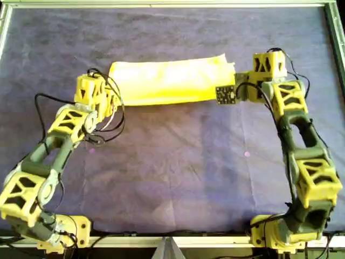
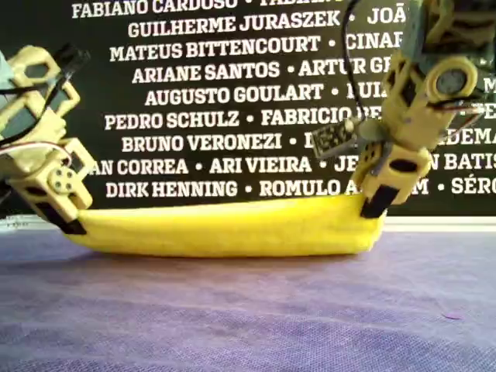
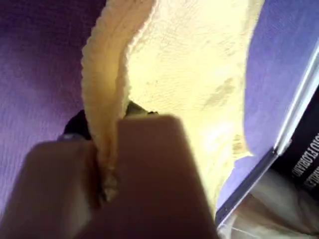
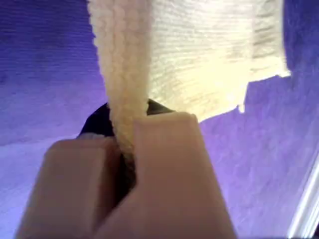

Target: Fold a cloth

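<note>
The yellow cloth (image 1: 167,81) stretches as a long band between both grippers, in the far half of the table in the overhead view. In the exterior view the cloth (image 2: 225,226) sags to the purple covering between them. My left gripper (image 1: 112,98) is shut on the cloth's end at the overhead view's left, also seen low at the exterior view's left (image 2: 74,223). My right gripper (image 1: 233,90) is shut on the opposite end (image 2: 373,208). Each wrist view shows a doubled cloth edge pinched between the fingers: left gripper (image 3: 107,169), cloth (image 3: 199,74); right gripper (image 4: 128,149), cloth (image 4: 199,59).
A dark purple-blue covering (image 1: 178,162) spans the whole table. A pale metal frame (image 1: 161,4) runs along the table's edges. Behind the far edge hangs a black banner (image 2: 217,93) with white names. A small circuit board (image 1: 226,94) sits on the right arm's wrist.
</note>
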`<state>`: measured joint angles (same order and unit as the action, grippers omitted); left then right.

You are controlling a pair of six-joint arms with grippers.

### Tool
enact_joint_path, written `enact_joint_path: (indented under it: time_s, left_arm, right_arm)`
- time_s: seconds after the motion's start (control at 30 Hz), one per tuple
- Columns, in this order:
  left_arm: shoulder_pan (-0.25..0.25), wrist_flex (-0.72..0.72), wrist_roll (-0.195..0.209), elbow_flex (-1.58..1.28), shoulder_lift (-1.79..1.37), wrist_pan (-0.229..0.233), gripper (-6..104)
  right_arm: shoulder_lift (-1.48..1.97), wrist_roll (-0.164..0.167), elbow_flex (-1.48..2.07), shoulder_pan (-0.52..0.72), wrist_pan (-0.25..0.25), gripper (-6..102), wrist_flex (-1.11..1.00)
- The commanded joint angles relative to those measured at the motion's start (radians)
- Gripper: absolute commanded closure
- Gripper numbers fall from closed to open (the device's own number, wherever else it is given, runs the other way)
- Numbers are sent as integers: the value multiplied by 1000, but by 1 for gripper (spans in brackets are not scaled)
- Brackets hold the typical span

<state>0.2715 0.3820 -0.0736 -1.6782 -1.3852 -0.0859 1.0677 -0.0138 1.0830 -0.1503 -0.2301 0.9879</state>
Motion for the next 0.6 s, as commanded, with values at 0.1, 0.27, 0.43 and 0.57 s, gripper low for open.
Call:
enact_joint_path:
  time_s: [0.1,0.27,0.43,0.57]
  left_arm:
    - [43,-3,8,-28,-123,6,98]
    - [110,-3,8,-126,-156,6,98]
    - [100,-3,8,-219,-255,6,98]
    - [104,-3,8,-299,-339,6,98]
  right_arm:
    - [249,6,268,-40,-5,96,-29]
    - [308,6,430,-48,-3,96,-149]
    - [469,6,618,-48,-3,96,-242]
    - [584,6,767,-48,-3,96,-324]
